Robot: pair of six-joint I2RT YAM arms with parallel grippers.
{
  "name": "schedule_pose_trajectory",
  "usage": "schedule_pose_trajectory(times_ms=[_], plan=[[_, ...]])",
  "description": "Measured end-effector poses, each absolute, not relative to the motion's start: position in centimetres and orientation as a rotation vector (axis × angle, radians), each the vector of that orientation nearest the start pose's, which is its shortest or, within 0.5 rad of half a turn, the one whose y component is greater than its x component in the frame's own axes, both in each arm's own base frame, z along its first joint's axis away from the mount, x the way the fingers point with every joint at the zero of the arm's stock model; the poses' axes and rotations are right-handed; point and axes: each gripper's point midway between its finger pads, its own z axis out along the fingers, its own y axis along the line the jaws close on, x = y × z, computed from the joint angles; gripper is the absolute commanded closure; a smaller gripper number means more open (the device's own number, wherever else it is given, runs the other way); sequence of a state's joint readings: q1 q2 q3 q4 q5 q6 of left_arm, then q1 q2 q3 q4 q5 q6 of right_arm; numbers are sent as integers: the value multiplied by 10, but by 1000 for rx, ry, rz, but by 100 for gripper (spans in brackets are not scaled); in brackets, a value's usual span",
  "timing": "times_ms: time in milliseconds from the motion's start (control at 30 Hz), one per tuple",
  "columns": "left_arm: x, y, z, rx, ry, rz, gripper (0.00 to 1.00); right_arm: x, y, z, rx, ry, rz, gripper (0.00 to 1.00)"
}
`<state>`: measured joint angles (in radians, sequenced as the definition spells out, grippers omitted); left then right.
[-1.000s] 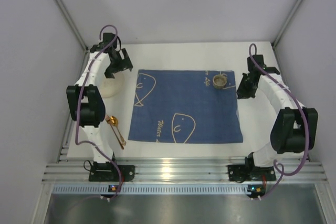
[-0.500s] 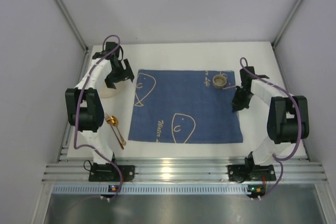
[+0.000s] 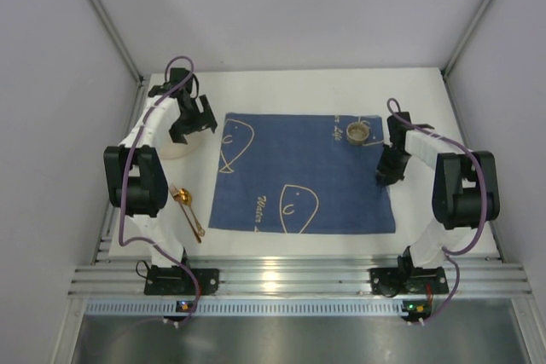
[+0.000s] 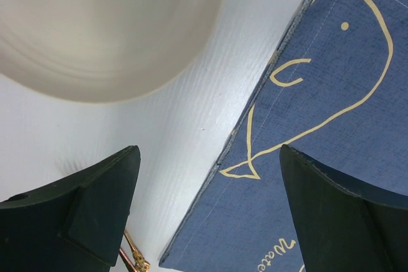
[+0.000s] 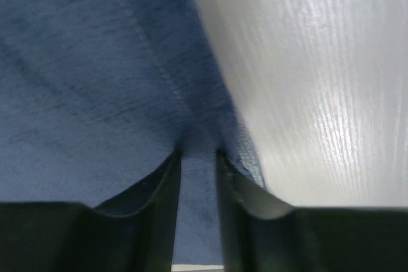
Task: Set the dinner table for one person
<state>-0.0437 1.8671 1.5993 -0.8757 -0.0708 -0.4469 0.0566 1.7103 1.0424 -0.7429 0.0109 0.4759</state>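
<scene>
The dinner table (image 3: 299,87) spans the whole scene, with the blue whale placemat (image 3: 299,172) laid flat at its middle. The setting looks barely half done: the cream bowl (image 3: 175,144) and gold spoon (image 3: 188,209) sit on bare table left of the mat, and only the small cup (image 3: 357,132) stands on it, at its far right corner. My left gripper (image 4: 209,151) hovers wide open and empty between bowl and mat. My right gripper (image 5: 197,154) is nearly closed, but opening at the mat's right edge.
</scene>
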Motion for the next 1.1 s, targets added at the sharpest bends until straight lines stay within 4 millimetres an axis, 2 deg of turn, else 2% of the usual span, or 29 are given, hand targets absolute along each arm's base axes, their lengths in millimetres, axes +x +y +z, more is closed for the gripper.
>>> schedule_pose_trajectory(times_ms=[33, 67, 167, 333, 467, 567, 633, 767, 967, 1100], plan=[[418, -23, 116, -565, 2649, -46, 2, 289, 36, 19, 622, 2917, 64, 43], [418, -22, 116, -567, 2648, -39, 2, 290, 39, 21, 620, 2914, 89, 35], [418, -15, 116, -588, 2638, -11, 2, 295, 43, 35, 596, 2889, 125, 20], [415, 6, 125, -705, 2585, 3, 2, 317, 44, 85, 561, 2749, 163, 20], [402, 37, 125, -860, 2540, 11, 2, 315, 41, 106, 540, 2698, 163, 20], [393, 56, 117, -964, 2528, 28, 2, 309, 39, 107, 531, 2702, 146, 20], [388, 60, 110, -1016, 2528, 28, 3, 302, 38, 103, 527, 2720, 136, 20], [381, 64, 92, -1098, 2526, -8, 6, 290, 37, 94, 530, 2767, 119, 21], [369, 65, 59, -1228, 2504, -68, 6, 287, 36, 93, 519, 2778, 115, 22], [377, 65, 50, -1267, 2441, -110, 7, 287, 36, 93, 511, 2779, 114, 22]])
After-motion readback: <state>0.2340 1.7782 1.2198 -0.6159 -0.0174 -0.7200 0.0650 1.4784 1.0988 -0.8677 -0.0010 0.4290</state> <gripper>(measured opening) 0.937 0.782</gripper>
